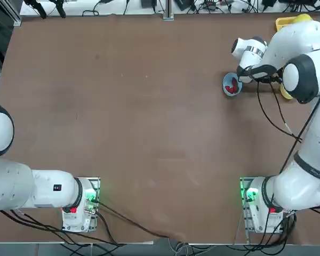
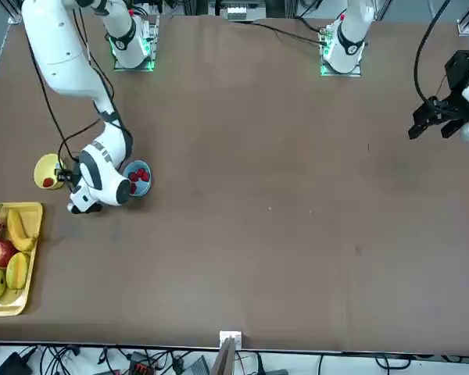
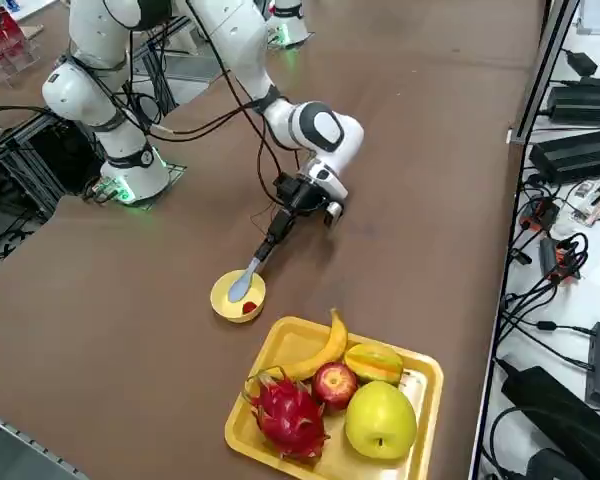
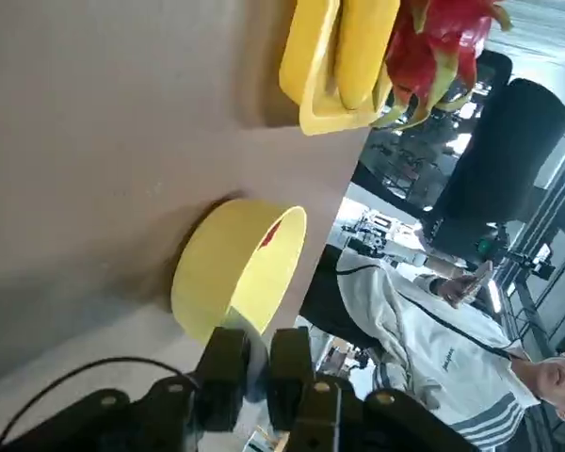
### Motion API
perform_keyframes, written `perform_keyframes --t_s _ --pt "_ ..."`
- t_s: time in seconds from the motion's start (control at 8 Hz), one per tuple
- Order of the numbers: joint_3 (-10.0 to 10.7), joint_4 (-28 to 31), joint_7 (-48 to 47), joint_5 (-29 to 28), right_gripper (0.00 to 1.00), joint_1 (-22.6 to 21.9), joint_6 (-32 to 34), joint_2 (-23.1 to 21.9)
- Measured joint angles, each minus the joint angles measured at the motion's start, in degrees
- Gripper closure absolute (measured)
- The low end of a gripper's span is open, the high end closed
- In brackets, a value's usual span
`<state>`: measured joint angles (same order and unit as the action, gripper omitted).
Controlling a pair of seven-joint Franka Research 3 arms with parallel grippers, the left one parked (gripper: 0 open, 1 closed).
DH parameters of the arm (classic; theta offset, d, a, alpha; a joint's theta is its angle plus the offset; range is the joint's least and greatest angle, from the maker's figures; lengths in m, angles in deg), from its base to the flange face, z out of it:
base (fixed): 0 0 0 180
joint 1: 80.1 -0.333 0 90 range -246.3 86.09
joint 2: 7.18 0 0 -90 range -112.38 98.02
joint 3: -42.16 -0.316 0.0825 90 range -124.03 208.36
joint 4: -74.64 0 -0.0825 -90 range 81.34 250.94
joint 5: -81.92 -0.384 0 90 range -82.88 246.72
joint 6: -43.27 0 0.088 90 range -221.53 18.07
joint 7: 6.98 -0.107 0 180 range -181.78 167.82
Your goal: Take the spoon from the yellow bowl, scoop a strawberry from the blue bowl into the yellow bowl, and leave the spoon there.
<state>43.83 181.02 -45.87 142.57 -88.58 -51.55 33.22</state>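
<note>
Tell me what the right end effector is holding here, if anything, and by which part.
The right end effector holds the spoon by the end of its handle, with the scoop end resting in the yellow bowl.

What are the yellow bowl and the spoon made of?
The yellow bowl looks like smooth plastic: even colour, thin rim, soft shine. The spoon seems pale plastic too, light and matte. The right gripper holds its handle over the bowl.
</note>
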Motion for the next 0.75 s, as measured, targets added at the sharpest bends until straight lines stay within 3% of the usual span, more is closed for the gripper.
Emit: perform_keyframes --t_s 0.5,0.62,0.75 --pt "-0.93 -2.03 -1.69 0.17 0.07 -0.08 -0.31 0.13" --pt "-2.02 -3.00 -1.69 -1.36 0.00 -0.13 -0.35 -0.70" --pt "-3.36 -4.05 -1.46 -4.07 0.00 -0.19 -0.35 -2.37"
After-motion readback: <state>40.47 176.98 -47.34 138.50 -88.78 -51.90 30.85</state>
